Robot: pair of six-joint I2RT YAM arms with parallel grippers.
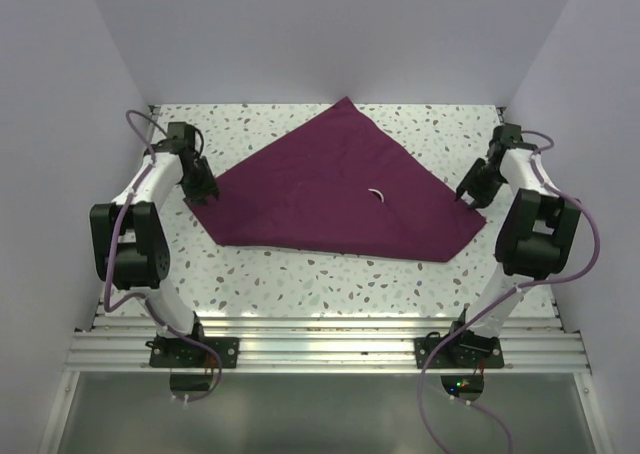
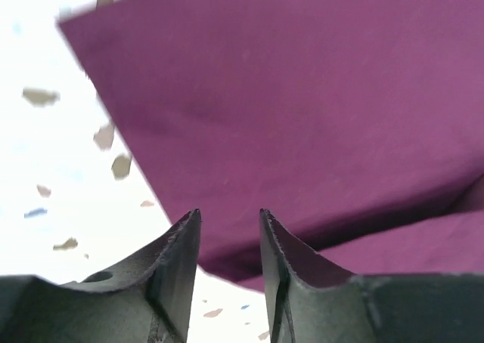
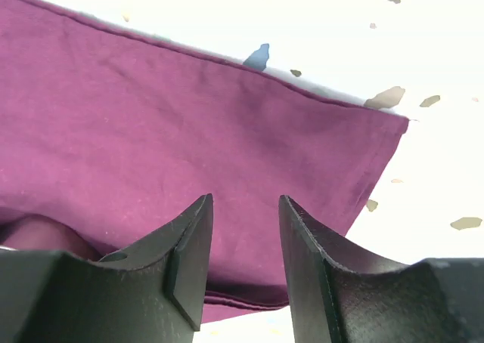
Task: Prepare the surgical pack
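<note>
The cloth (image 1: 335,189) lies flat on the table (image 1: 300,274), folded into a broad wedge with its near edge doubled (a pale line runs along it). The left gripper (image 1: 203,189) sits at the cloth's left corner and the right gripper (image 1: 470,194) at its right corner, while the nearer corners are the two ends of the fold. Both pairs of jaws stand partly apart with nothing between them, and the cloth lies loose beneath. A white curl (image 1: 377,195) shows near the cloth's middle; I cannot tell what it is.
</note>
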